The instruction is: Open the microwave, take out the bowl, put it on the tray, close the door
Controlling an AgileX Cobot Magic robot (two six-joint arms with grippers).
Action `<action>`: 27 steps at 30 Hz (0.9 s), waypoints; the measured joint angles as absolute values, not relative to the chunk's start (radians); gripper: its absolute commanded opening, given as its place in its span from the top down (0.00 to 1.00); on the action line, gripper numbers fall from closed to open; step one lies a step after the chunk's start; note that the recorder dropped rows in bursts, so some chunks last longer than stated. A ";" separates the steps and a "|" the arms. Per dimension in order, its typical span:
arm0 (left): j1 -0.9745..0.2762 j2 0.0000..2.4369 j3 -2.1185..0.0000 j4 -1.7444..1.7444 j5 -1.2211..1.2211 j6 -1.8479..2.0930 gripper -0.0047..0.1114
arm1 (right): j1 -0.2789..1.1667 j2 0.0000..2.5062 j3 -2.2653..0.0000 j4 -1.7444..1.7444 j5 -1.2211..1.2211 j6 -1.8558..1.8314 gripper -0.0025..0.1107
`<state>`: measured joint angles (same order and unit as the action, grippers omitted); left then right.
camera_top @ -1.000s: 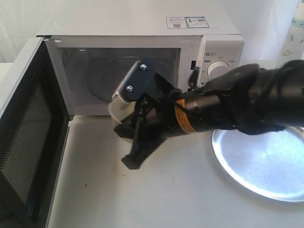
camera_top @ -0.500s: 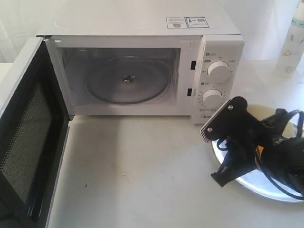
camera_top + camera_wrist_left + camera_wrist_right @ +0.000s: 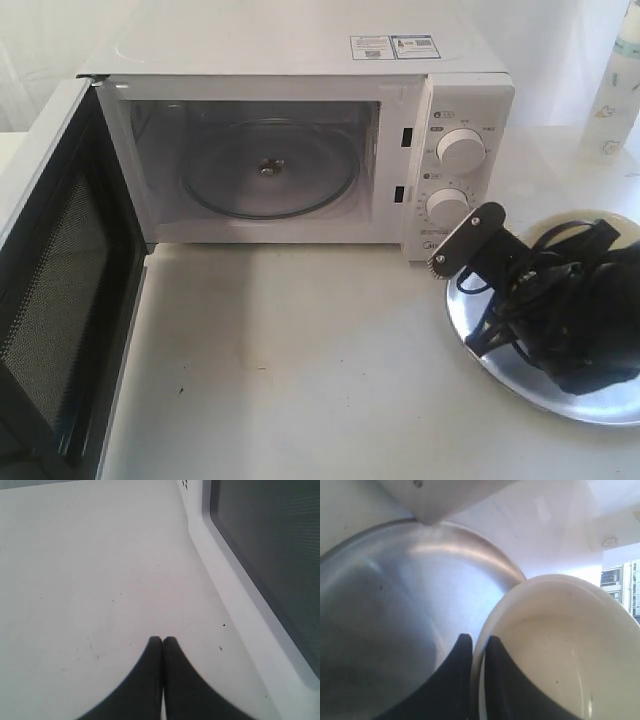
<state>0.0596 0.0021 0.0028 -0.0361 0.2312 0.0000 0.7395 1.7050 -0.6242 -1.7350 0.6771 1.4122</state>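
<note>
Two steps look done, and placing is in hand: right gripper pinches the rim of the bowl over the tray beside the microwave; bowl empty, microwave holding only its turntable; next, let go, then shut the door; left gripper closed, empty, beside the microwave.

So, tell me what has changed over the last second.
The right end effector, clamped on the bowl at its rim, swung from in front of the microwave cavity rightward and down over the tray, carrying the bowl along; nothing was let go. The microwave stayed put and the door stayed wide open.
</note>
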 measured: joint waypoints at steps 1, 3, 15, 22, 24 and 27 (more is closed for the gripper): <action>0.060 0.002 0.003 -0.036 0.231 0.000 0.96 | 0.739 1.713 -0.648 -1.735 0.684 1.412 0.98; 0.060 0.002 0.003 -0.036 0.231 0.000 0.96 | 0.739 1.727 -0.679 -1.735 0.683 1.412 0.98; 0.060 0.002 0.003 -0.036 0.231 0.000 0.96 | 0.737 1.806 -0.776 -1.723 0.595 1.417 0.78; 0.060 0.002 0.003 -0.036 0.231 0.000 0.96 | 0.737 1.819 -0.778 -1.734 0.601 1.417 0.55; 0.060 0.002 0.003 -0.036 0.231 0.000 0.96 | 0.737 1.815 -0.781 -1.734 0.603 1.417 0.55; 0.060 0.002 0.003 -0.036 0.231 0.000 0.96 | 0.737 1.780 -0.781 -1.734 0.583 1.417 0.55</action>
